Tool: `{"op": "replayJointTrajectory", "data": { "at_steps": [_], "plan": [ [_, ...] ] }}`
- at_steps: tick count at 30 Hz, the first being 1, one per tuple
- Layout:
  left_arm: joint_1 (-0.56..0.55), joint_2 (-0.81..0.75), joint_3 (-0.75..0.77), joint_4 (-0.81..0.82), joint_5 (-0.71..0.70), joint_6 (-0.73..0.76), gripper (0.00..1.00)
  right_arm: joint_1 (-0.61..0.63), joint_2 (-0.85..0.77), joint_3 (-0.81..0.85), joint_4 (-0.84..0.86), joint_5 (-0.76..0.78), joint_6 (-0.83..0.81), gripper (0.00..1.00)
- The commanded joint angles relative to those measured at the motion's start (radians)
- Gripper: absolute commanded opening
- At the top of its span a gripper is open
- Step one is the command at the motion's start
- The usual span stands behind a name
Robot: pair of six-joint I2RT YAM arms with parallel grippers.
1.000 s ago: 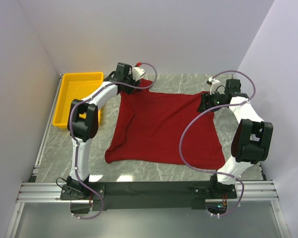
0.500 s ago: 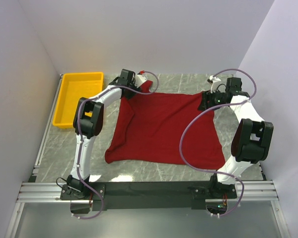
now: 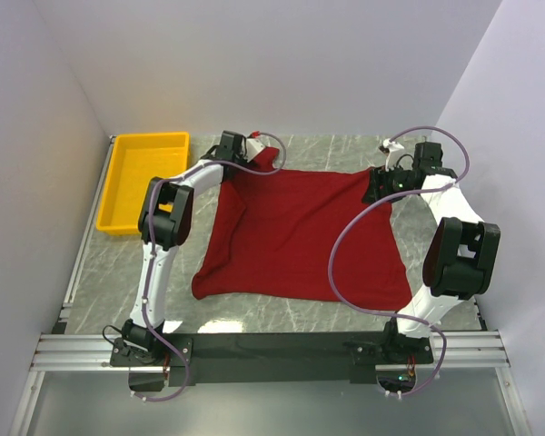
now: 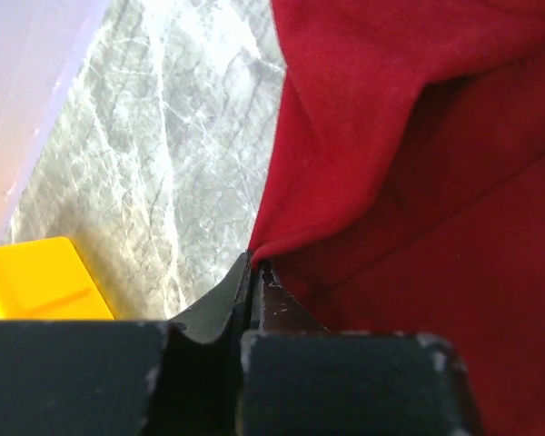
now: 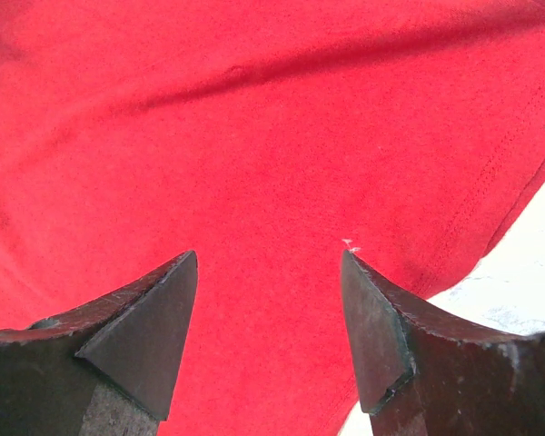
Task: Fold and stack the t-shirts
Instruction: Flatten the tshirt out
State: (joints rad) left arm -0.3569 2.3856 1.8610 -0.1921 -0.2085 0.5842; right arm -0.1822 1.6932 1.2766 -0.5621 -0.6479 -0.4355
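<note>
Across the middle of the grey marbled table [image 3: 109, 272]: one dark red t-shirt [image 3: 300, 236], spread mostly flat from near the far edge toward the near edge. Its left side is rumpled, with a soft fold running down it.

Far-left corner of the shirt: left end effector [image 4: 254, 262], clenched. The jaws are pressed together on a small peak of the cloth's edge, which draws to a point right at the tips.

Far-right corner of the shirt: right end effector [image 5: 269, 259], released. The jaws are spread wide and hover over the red cloth close to its stitched hem, gripping nothing.

Far-left corner of the table: yellow tray [image 3: 127, 182], apart from the shirt, with a strip of table between them.
</note>
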Motion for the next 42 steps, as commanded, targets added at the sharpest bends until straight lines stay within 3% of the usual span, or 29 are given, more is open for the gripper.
{"op": "replayJointTrajectory", "data": {
  "at_steps": [1, 10, 15, 25, 33, 42],
  "plan": [
    [0.006, -0.034, 0.055, 0.040, 0.010, -0.026, 0.00, -0.010, -0.001, 0.030, -0.001, -0.007, -0.002, 0.71],
    [0.105, -0.124, 0.118, -0.130, 0.343, -0.231, 0.00, -0.019, 0.016, 0.041, 0.013, 0.004, 0.004, 0.71],
    [0.151, -0.118, 0.132, -0.224, 0.438, -0.325, 0.00, -0.019, 0.043, 0.072, 0.016, 0.027, 0.014, 0.71],
    [0.168, -0.086, 0.145, -0.218, 0.560, -0.438, 0.00, -0.020, 0.161, 0.196, 0.051, 0.103, 0.122, 0.69],
    [0.168, -0.092, 0.130, -0.214, 0.558, -0.440, 0.00, -0.019, 0.396, 0.490, -0.004, 0.281, 0.312, 0.68],
    [0.173, -0.094, 0.129, -0.196, 0.569, -0.466, 0.00, -0.017, 0.753, 1.006, -0.212, 0.398, 0.403, 0.60]
  ]
}}
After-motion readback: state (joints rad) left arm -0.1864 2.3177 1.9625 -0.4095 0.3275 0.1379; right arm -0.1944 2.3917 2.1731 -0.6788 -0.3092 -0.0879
